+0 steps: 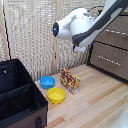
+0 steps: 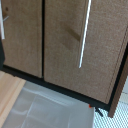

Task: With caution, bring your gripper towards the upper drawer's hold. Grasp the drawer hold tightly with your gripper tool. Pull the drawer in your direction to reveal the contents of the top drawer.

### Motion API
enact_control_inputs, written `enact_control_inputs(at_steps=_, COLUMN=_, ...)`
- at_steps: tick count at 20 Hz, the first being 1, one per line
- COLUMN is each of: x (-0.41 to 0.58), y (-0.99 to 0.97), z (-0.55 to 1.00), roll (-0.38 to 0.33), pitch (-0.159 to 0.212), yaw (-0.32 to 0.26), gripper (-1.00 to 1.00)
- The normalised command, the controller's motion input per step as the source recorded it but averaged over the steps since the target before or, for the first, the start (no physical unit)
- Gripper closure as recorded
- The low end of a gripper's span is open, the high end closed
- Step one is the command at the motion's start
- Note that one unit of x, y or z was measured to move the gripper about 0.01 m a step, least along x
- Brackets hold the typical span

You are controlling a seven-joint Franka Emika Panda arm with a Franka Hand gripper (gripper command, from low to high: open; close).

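Observation:
In the exterior view the gripper (image 1: 79,48) hangs from the bulky white arm, up in the air at the exterior view's left of the dark brown dresser. Its fingers are too small and blurred to read, and it touches nothing. The upper drawer (image 1: 118,25) is closed, with the slim silver drawer hold (image 1: 117,32) across it. A like drawer (image 1: 110,61) sits below. In the wrist view the upper drawer (image 2: 75,45) fills the middle, turned sideways, with the drawer hold (image 2: 85,32) as a long thin bar. Only a dark bit of one finger shows there, at the left edge. The other drawer's bar (image 2: 2,27) shows at the edge.
On the wooden table (image 1: 95,105) stand a black fabric box (image 1: 17,92) at the exterior view's left, a blue bowl (image 1: 47,82), a yellow bowl (image 1: 56,95) and a colourful carton (image 1: 70,80). A reed blind (image 1: 30,35) forms the back wall.

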Motion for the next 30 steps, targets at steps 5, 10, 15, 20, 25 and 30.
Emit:
enact_control_inputs(at_steps=5, x=-0.077, y=-0.7, z=0.1, roll=-0.174, pitch=-0.003, yaw=0.081, gripper=-1.0)
enact_control_inputs(at_steps=10, x=-0.055, y=-0.76, z=0.01, roll=-0.14, pitch=0.0, yaw=0.088, gripper=-1.0)
enact_control_inputs(at_steps=15, x=-0.107, y=-0.7, z=0.04, roll=-0.078, pitch=-0.032, yaw=0.143, gripper=-1.0)
enact_control_inputs(at_steps=20, x=-0.341, y=-0.51, z=0.2, roll=-0.069, pitch=-0.056, yaw=0.178, gripper=-1.0)
enact_control_inputs(at_steps=25, x=-0.441, y=-0.48, z=0.2, roll=-0.065, pitch=-0.034, yaw=0.137, gripper=-1.0)
enact_control_inputs(at_steps=30, x=-0.18, y=-0.49, z=0.02, roll=0.01, pitch=0.002, yaw=0.081, gripper=1.0)
